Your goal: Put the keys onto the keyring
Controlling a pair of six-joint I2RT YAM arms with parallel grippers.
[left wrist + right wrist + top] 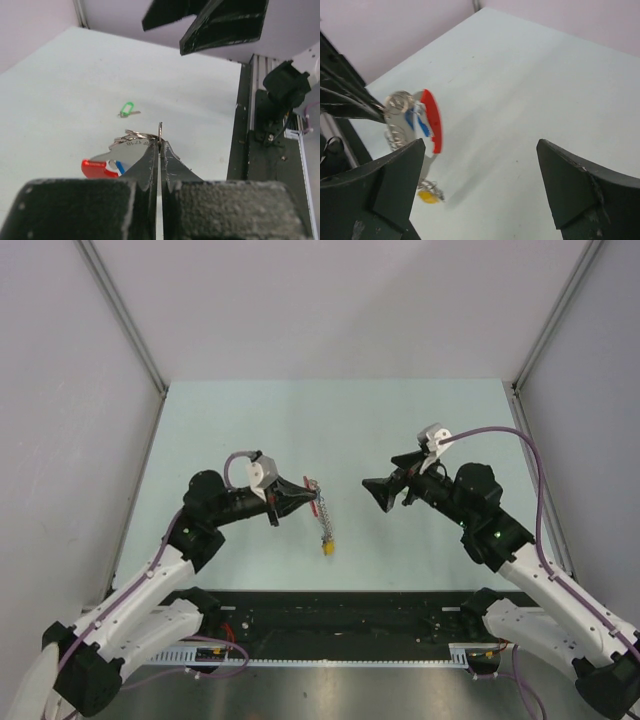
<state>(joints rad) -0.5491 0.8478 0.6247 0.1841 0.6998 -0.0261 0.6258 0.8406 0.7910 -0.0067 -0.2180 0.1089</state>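
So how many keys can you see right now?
2. The green key lies loose on the table. The blue key sits against the red part of the keyring, which the left gripper pinches. More could hide in that bunch.

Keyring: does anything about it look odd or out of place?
Nothing looks damaged. The keyring dangles from the shut left hand, pinched at its thin ring, with the yellow tag lowest. The green key lies alone on the table, off the ring.

Soft, even overhead light leaves faint shadows on the pale tabletop (400,430); in the wrist views the near jaws blur at lower frame, the keyring (434,122) slightly soft.
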